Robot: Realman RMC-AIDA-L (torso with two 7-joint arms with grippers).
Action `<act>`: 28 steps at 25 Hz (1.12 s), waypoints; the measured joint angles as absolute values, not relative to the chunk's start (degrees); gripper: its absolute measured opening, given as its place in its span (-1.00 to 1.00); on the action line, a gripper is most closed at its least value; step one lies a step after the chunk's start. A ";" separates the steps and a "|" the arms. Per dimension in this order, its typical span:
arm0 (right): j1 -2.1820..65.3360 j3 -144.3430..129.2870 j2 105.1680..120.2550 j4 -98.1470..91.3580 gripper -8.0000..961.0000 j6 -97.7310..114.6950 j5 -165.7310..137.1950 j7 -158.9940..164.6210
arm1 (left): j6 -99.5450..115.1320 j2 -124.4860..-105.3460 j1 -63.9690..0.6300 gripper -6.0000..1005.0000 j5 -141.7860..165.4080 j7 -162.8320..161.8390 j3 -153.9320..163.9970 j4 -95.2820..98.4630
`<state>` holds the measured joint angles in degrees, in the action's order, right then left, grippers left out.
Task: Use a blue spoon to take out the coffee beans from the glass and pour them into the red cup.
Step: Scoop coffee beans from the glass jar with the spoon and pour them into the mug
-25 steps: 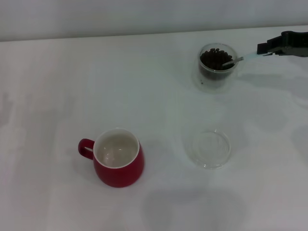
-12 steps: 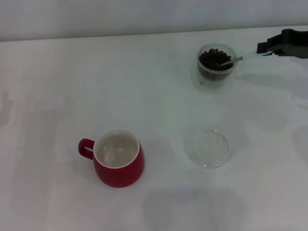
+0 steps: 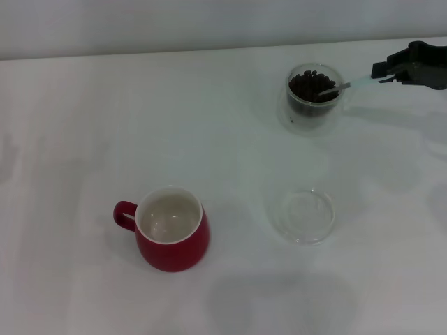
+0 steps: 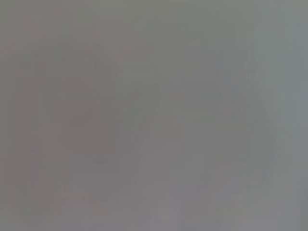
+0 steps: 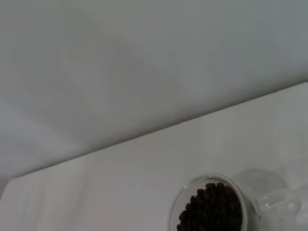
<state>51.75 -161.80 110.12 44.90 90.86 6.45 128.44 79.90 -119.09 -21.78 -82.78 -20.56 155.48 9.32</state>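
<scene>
Head view: right gripper point(image 3: 380, 72) at far right edge, clamped on blue spoon point(image 3: 347, 85) handle, bowl dipped in coffee beans point(image 3: 311, 85) inside glass point(image 3: 313, 98). Red cup point(image 3: 172, 228) well apart, front-left. Risk: tilted lift spills beans; handle levers glass over. Left gripper unseen.

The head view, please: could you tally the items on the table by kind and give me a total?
Cups: 2, the red cup and the glass holding the coffee beans
Spoons: 1, the blue spoon, held by the right claw, bowl in the glass
Saucers: 1, the clear saucer
Total: 4
</scene>
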 joint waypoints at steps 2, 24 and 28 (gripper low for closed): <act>50.98 -161.80 109.75 43.87 -0.68 90.49 7.39 129.06 | 79.90 -119.09 -21.80 0.78 -82.74 -20.55 155.48 9.27; 47.77 -161.81 106.15 36.12 -0.68 86.89 11.52 132.51 | 79.89 -119.00 -22.61 0.78 -82.79 -20.83 155.48 7.25; 47.27 -161.78 104.71 32.75 -0.68 86.39 11.55 132.96 | 79.89 -119.00 -22.76 0.78 -82.85 -20.84 155.47 7.14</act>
